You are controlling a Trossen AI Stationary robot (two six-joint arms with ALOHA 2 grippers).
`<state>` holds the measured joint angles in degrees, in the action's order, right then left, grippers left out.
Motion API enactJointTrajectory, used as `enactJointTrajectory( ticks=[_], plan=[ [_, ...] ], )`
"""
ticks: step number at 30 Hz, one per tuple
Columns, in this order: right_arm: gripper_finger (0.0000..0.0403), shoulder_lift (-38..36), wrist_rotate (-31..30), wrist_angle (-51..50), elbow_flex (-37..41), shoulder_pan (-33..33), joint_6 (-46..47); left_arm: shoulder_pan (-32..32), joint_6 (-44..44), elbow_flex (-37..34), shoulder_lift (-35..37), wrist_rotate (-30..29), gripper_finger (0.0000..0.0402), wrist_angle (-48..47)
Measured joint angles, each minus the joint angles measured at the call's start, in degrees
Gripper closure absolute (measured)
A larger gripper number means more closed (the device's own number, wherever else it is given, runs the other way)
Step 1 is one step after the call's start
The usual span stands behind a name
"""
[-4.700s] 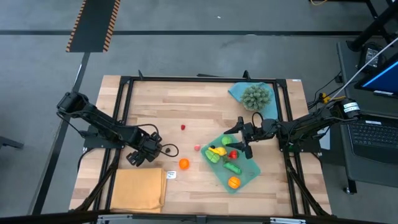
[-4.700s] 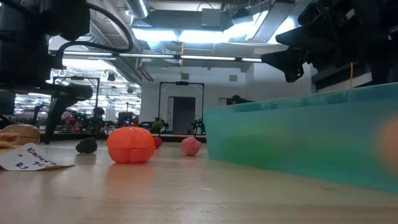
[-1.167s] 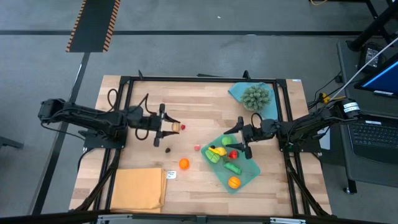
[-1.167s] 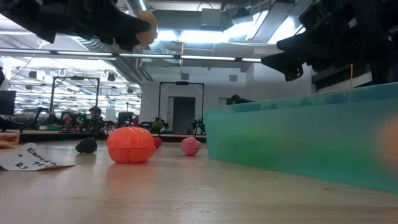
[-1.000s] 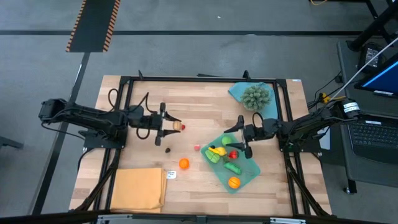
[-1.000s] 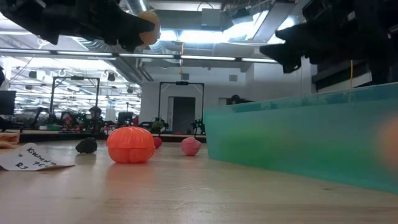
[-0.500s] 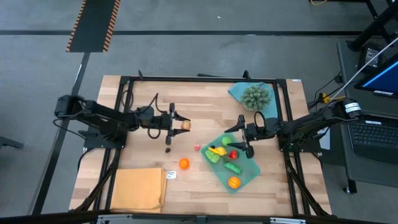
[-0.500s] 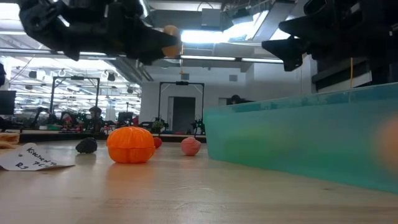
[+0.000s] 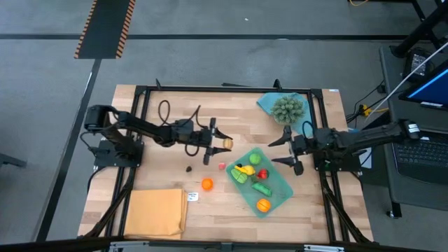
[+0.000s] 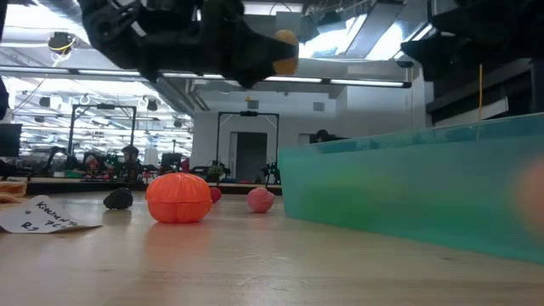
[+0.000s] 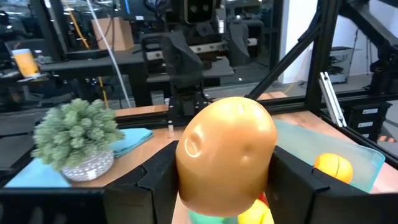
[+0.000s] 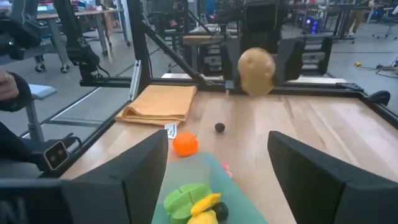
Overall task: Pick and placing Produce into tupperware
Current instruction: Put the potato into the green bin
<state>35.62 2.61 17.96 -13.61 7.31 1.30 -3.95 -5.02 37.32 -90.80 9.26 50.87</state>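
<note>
My left gripper (image 9: 222, 143) hangs above the table's middle, shut on a tan rounded produce piece (image 9: 228, 143), just left of the tupperware (image 9: 285, 187). That teal container sits right of centre and holds yellow, green, red and orange pieces. My right gripper (image 9: 285, 152) is open and empty at the container's far right corner. An orange piece (image 9: 207, 184), a dark piece (image 9: 189, 168) and a pink piece (image 9: 221, 166) rest on the wood. In the low view the tan piece (image 10: 284, 41) floats high above the orange piece (image 10: 178, 198). My left gripper pinches the tan piece by its two opposite sides (image 11: 186, 168) between its fingers (image 11: 155, 183). The fingers come level from the table's left, pointing toward the tupperware. The piece is lifted clear of the table and sticks out past the fingertips.
A spiky grey-green ball (image 9: 288, 108) sits on a blue cloth at the far right. An orange-yellow cloth (image 9: 155, 213) lies at the near left, with a paper tag (image 9: 192, 197) beside it. A black frame rail (image 9: 224, 89) rings the table. Bare wood shows at the middle.
My left gripper has carried the tan piece toward the table's right, closing on the tupperware, still level and shut on it. My right gripper has drawn back from over the container toward the table's right edge. The pieces on the wood have stayed put.
</note>
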Motion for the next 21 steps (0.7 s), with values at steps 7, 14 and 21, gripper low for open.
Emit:
enactJointTrajectory(
  ticks=[7,14,21],
  plan=[
    [0.0125,-5.57,0.0,-8.47,0.0,0.0,2.81,1.55,-0.07,6.29,-3.51,0.34,0.0217,-4.96],
    [0.0125,-4.55,-0.02,-9.45,0.0,0.0,2.93,3.14,-2.12,11.98,-3.53,-0.27,0.0217,-16.04],
    [0.0125,-4.55,0.76,-11.83,0.0,0.0,7.51,6.29,-7.6,20.19,-3.53,-5.69,0.0217,-36.22]
  ],
)
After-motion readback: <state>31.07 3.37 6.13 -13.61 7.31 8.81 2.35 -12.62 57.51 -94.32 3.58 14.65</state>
